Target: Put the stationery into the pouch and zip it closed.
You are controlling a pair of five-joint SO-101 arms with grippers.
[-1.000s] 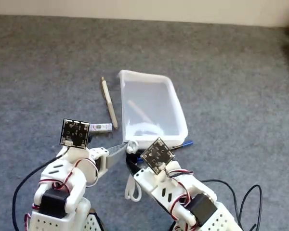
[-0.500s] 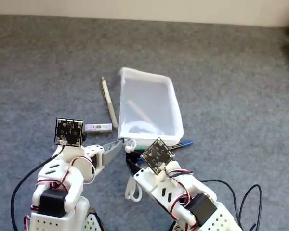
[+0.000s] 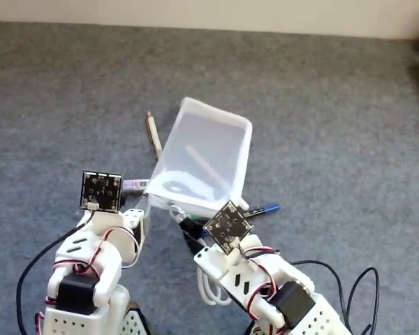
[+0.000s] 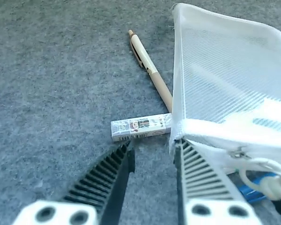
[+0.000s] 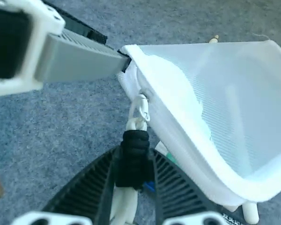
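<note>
The white mesh pouch (image 3: 204, 162) lies slanted on the carpet, with a pen-like stick and a white item showing through it. My right gripper (image 5: 135, 154) is shut on the black zipper pull cord (image 5: 133, 164) at the pouch's near edge (image 5: 178, 126). My left gripper (image 4: 153, 146) is open, one finger (image 4: 189, 164) pressed against the pouch's near corner (image 4: 175, 133). A beige pen (image 4: 152, 70) and a small white labelled box (image 4: 140, 127) lie on the carpet left of the pouch. A blue pen (image 3: 263, 209) pokes out from under the pouch's near right side.
A white strap loop (image 3: 211, 289) trails on the grey carpet (image 3: 321, 125) beside the right arm. Black cables (image 3: 349, 286) lie at the lower right. Open carpet stretches beyond and to both sides of the pouch.
The pouch's near end has swung to the left, so it now lies slanted. The left gripper has stayed about where it was. The strap loop has slid toward the right arm.
</note>
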